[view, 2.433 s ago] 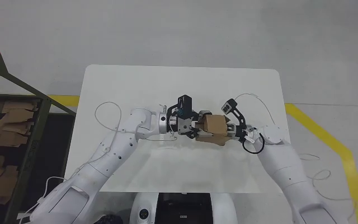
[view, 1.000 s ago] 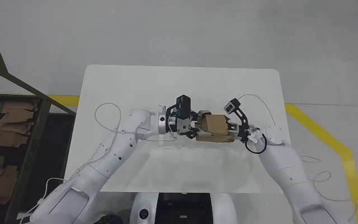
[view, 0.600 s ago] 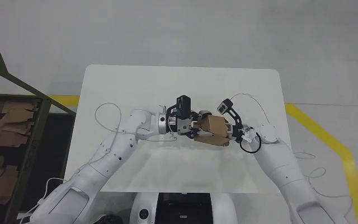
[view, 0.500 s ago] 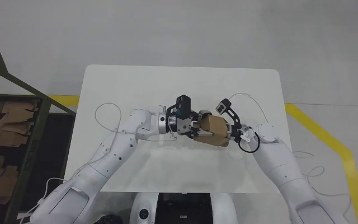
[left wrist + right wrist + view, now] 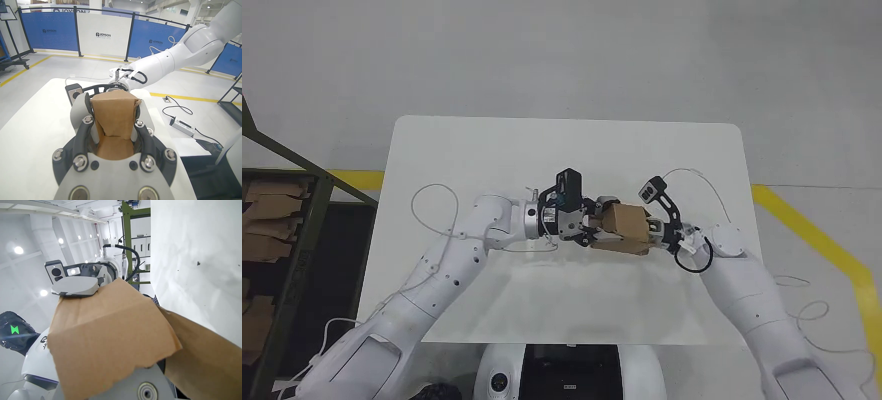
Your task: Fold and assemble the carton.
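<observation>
Pinching one end of the brown carton, the left hand clamps it between both pads over the middle of the white table. Beyond it, the right hand meets the carton's far end; whether it grips cannot be told.

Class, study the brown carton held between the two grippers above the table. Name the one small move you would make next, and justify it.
Probably have the right gripper nudge the loose flap inward against the carton. The left gripper clamps the opposite end, holding it off the table, and that flap juts out unfolded at the right gripper's end.
</observation>
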Robot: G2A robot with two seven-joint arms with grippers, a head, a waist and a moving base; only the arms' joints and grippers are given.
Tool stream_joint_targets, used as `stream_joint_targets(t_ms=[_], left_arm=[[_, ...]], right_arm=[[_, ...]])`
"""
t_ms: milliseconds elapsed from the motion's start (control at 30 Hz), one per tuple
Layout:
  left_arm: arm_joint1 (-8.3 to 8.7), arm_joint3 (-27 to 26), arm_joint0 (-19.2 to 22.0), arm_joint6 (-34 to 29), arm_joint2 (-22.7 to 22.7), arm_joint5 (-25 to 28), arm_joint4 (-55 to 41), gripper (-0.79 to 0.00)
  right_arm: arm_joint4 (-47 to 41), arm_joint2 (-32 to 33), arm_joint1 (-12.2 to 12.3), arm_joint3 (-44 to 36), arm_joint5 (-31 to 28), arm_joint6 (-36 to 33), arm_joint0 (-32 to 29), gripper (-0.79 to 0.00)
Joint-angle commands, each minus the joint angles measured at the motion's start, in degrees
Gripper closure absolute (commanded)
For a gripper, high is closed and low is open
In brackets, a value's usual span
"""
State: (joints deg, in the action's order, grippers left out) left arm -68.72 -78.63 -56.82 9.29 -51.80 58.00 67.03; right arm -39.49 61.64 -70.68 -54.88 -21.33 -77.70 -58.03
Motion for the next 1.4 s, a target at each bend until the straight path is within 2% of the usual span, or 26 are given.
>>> stream_joint_targets(t_ms=[0, 300, 533, 767, 900, 1033, 1367], left_arm=[[0.04, -0.07, -0.11, 0.13, -0.09, 0.0, 0.09, -0.305], [0.12, -0.16, -0.27, 0.45, 0.18, 0.0, -0.05, -0.311], [0.36, -0.42, -0.42, 1.4, -0.22, 0.0, 0.32, -0.305], [0.77, -0.26, -1.78, 4.49, -1.84, -0.35, 1.63, -0.292], [1.15, -0.03, -2.98, 6.98, -3.2, -0.76, 3.26, -0.249], [1.51, -0.37, -4.13, 9.04, -4.28, -1.15, 5.18, -0.24], [1.92, -2.24, -5.34, 11.98, -3.47, 0.0, 6.45, -0.259]], right_arm=[[-0.3, 0.7, 0.22, -0.36, -0.05, 0.0, -0.47, 0.0], [-2.95, 0.76, 0.14, -2.6, 0.92, -1.7, -1.65, 0.0], [-1.21, 0.9, 0.16, -1.65, 0.13, -0.04, -0.95, 0.0], [1.17, 4.73, 1.5, -2.13, -0.53, 2.03, -1.95, 0.0], [1.99, 6.64, 2.22, -3.7, -0.03, 2.7, -3.17, 0.0], [2.8, 7.87, 2.71, -5.26, 0.49, 3.71, -4.23, 0.0], [1.36, 6.98, 2.76, -8.22, 2.37, 1.09, -5.03, 0.0]])
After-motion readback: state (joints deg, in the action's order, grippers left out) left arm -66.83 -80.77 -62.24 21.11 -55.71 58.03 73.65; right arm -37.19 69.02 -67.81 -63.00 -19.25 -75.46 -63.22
